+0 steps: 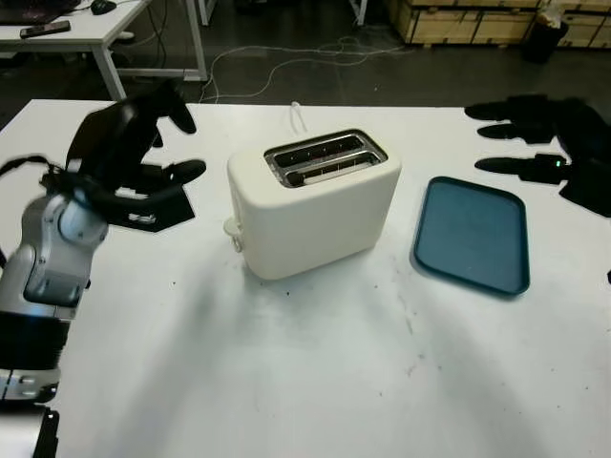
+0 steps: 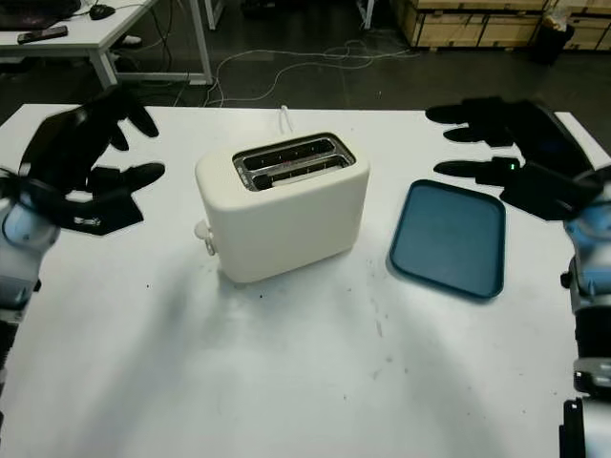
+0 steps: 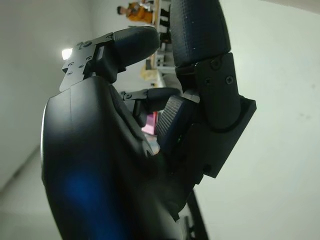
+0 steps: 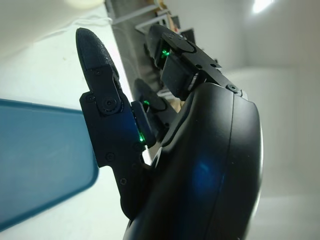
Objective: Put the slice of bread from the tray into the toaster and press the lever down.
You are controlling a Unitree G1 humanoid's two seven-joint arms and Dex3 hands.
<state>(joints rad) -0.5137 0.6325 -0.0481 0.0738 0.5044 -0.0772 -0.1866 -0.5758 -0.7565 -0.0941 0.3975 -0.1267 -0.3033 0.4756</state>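
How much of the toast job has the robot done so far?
No bread lies on the blue tray. The toaster has dark slots on top, and I cannot tell if a slice is inside. Its lever sits low on the end, but whether it is pressed is unclear. The left hand and right hand are held above the table on either side of the toaster.

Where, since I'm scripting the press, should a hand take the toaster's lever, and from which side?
The small cream knob jutting from the cream two-slot toaster's narrow end, on the left hand's side. Probably bring that hand's fingers down from above: it sticks out sideways, offering a top face.
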